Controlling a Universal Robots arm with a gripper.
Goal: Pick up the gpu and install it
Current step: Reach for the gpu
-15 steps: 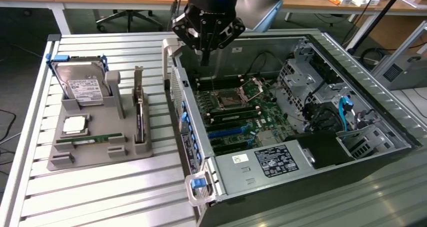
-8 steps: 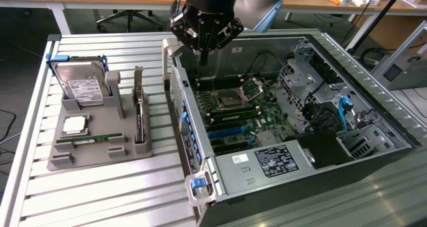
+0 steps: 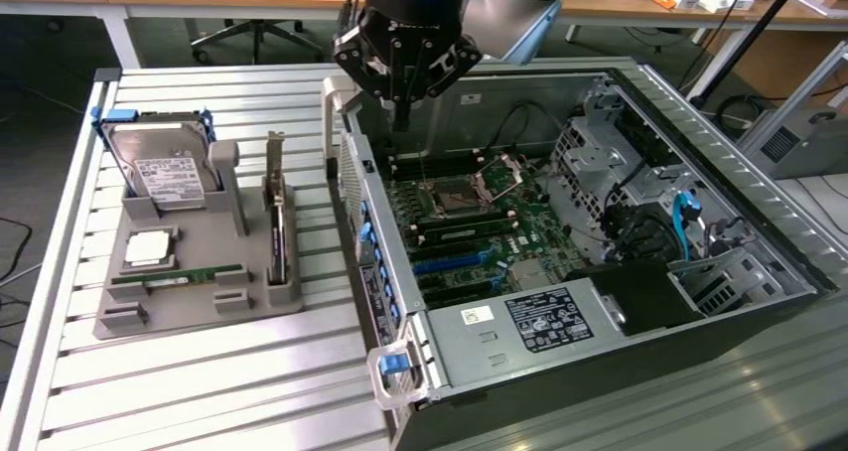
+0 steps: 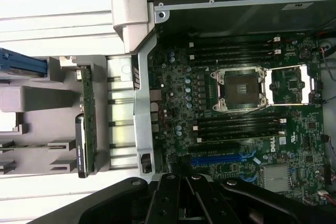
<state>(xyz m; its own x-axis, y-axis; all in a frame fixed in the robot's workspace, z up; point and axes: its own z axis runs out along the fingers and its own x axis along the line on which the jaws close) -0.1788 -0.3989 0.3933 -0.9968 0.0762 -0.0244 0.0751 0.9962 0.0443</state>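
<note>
Gpu (image 3: 276,227) on holder (image 3: 199,257) near hard drive (image 3: 162,168)

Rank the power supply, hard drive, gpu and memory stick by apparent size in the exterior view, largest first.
1. power supply
2. hard drive
3. gpu, standing edge-on to the camera, so its rank is unsure
4. memory stick

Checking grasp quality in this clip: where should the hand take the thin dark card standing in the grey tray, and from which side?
Probably the top edge near mid-length, from straight above, pinching the two flat faces: the thin dark expansion card with a silver end bracket stands on edge, slotted in the grey plastic tray.
</note>
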